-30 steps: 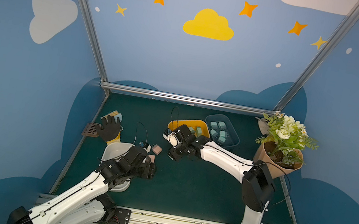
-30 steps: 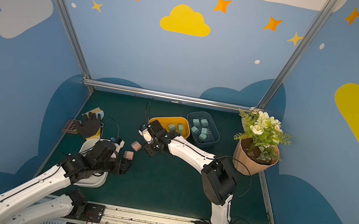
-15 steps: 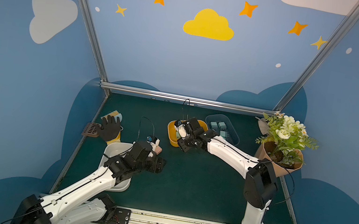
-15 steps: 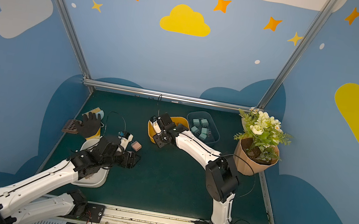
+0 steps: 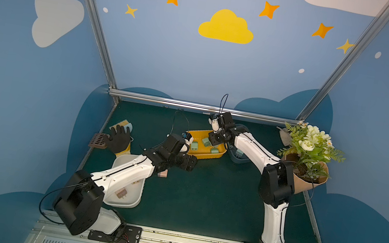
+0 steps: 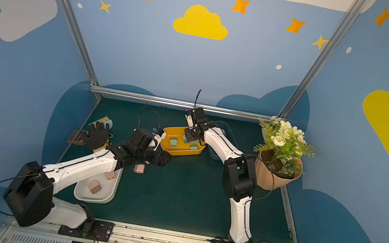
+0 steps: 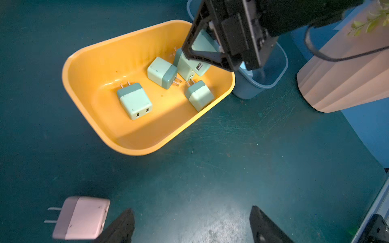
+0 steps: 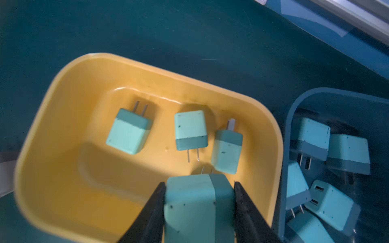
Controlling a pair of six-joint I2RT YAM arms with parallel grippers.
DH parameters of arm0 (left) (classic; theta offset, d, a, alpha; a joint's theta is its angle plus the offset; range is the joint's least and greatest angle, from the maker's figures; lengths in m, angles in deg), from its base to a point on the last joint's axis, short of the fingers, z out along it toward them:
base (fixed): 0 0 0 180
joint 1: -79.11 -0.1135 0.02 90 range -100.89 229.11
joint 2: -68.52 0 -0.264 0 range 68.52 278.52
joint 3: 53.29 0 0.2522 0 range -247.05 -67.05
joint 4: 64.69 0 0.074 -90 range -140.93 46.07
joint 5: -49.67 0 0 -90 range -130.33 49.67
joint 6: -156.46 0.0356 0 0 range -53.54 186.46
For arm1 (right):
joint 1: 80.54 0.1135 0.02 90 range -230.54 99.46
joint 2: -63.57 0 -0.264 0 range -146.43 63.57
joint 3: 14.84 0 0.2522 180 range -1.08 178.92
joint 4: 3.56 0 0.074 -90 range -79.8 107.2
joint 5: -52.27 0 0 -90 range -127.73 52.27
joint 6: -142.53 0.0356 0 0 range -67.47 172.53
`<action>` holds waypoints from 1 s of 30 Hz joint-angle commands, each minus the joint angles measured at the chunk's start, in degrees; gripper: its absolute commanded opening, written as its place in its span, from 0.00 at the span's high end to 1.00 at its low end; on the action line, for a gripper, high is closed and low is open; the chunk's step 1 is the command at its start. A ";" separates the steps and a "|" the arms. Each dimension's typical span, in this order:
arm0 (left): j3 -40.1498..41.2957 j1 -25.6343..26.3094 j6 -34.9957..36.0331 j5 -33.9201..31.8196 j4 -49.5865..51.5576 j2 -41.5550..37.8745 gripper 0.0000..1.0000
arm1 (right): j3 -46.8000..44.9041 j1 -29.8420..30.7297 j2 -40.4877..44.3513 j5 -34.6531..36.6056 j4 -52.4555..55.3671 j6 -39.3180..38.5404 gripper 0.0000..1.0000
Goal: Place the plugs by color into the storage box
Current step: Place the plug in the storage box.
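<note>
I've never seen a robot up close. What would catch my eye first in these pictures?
Probably the right claw, pinching a green plug over the yellow bin, where four matching plugs already lie. Next, the two pink plugs on the dark mat, near the open left claw. The flowers at the mat's right edge stand out too.

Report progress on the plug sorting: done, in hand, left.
Done: four green plugs lie in the yellow bin, several green plugs in the blue bin, at least two pink plugs in the white bin. In hand: the right gripper is shut on a fifth green plug over the yellow bin. Left: two loose pink plugs lie on the mat beside the open left gripper.
</note>
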 commanded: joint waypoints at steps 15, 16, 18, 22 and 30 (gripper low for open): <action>-4.78 -4.08 1.21 5.17 2.42 5.72 0.13 | 9.31 -2.45 -9.92 -24.88 -5.09 4.15 0.56; -4.87 -4.19 1.24 5.28 2.75 5.66 0.13 | 9.26 -2.46 -9.77 -25.93 -5.23 4.17 0.53; -4.97 -4.57 1.28 5.46 3.63 5.25 0.13 | 9.00 -2.28 -9.29 -26.58 -5.41 4.17 0.46; -4.59 -4.78 1.81 4.96 4.54 3.59 0.13 | 8.65 -2.06 -8.17 -26.99 -5.08 4.31 0.36; -0.20 -4.81 1.54 3.06 3.97 -3.30 0.13 | 5.40 -1.15 -3.78 -26.38 -5.37 4.72 0.32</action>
